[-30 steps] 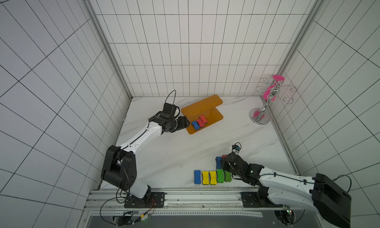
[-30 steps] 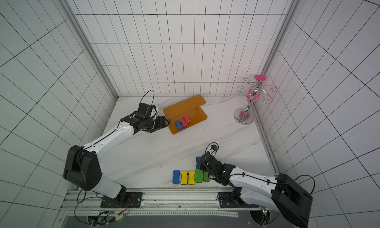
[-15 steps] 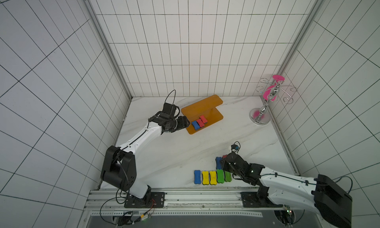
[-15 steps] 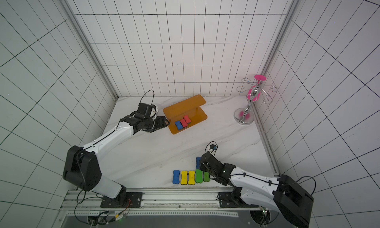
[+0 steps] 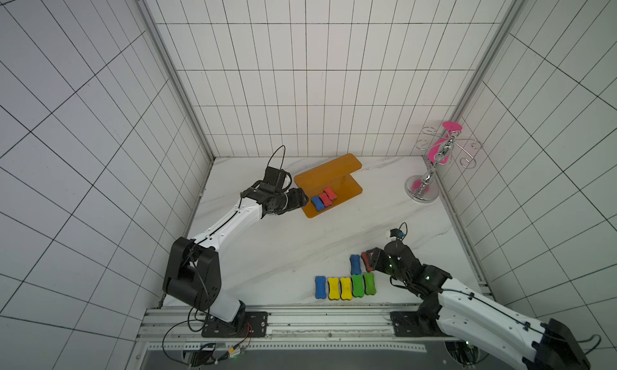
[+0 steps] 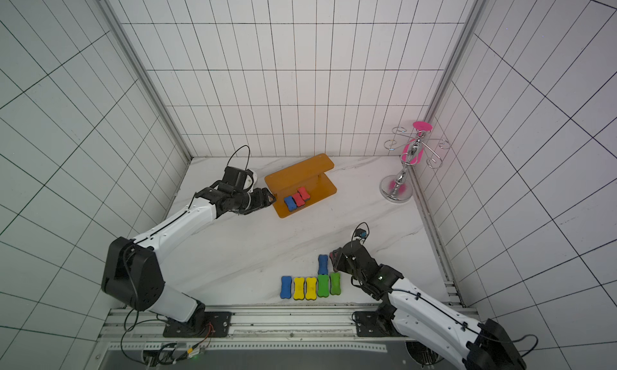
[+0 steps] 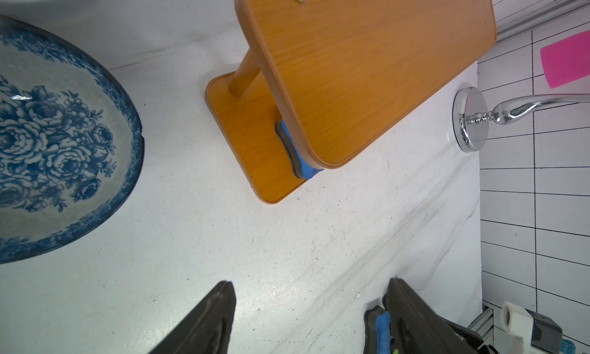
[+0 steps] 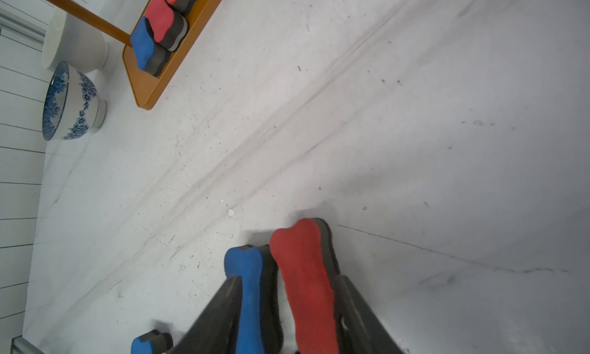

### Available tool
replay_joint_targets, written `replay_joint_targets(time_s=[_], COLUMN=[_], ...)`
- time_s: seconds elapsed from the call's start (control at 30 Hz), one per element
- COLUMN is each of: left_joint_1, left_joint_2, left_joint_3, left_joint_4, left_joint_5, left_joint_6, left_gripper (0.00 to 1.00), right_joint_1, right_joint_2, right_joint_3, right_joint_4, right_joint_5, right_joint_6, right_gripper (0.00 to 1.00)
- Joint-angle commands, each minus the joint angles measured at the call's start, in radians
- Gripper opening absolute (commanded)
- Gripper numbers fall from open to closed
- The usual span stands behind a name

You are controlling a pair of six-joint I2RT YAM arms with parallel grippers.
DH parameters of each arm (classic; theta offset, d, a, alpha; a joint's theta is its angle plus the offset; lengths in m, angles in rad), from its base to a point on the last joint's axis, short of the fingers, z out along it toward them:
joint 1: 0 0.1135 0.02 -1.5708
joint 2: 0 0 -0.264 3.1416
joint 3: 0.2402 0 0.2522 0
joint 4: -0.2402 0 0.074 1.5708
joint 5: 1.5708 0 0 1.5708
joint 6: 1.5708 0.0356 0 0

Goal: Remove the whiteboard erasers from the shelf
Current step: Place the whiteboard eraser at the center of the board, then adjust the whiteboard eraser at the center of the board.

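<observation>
On the shelf (image 5: 329, 171) lie 3 erasers (image 5: 325, 199).

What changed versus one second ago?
The right gripper opened, letting go of the red eraser, which rests on the table beside a blue eraser. Unchanged: left gripper open near the shelf, three erasers on its lower board, the five-eraser row.

Shelf (image 6: 300, 178): sitting at the back of the bench (image 6: 240, 248), its lower board carrying a shelf-blue eraser (image 6: 290, 203) and two shelf-red erasers (image 6: 298, 199) side by side.
Left gripper (image 6: 272, 198): hovering just beside that board's end.
Front row (image 6: 310, 286): blue, yellow, yellow, green and green erasers lying together.
Right gripper (image 6: 334, 255): hanging over a red eraser (image 6: 332, 257), beside a lone blue eraser (image 6: 322, 264).
</observation>
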Motion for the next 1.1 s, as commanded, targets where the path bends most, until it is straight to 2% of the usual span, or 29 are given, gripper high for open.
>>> replay_joint_targets(time_s=[0.0, 0.13, 0.4, 0.93, 1.07], left_joint_1=[0.002, 0.002, 0.003, 0.002, 0.007], left_joint_2=[-0.014, -0.012, -0.014, -0.001, 0.004], left_joint_3=[-0.009, -0.009, -0.008, 0.001, 0.02], left_joint_4=[0.028, 0.031, 0.03, 0.034, 0.026], left_joint_5=[0.006, 0.007, 0.006, 0.018, 0.01], left_joint_6=[0.008, 0.008, 0.008, -0.002, -0.001], left_gripper=[0.78, 0.78, 0.79, 0.78, 0.79], right_joint_1=[-0.033, -0.042, -0.043, -0.042, -0.064], right_joint_2=[-0.006, 0.033, 0.085, 0.013, -0.002], right_joint_3=[-0.037, -0.051, -0.042, -0.041, 0.026], right_joint_4=[-0.038, 0.013, 0.049, -0.003, -0.036], right_joint_5=[-0.085, -0.124, -0.158, -0.157, -0.128], right_joint_6=[-0.047, -0.053, -0.053, -0.053, -0.143], right_gripper=[0.58, 0.61, 0.6, 0.55, 0.54])
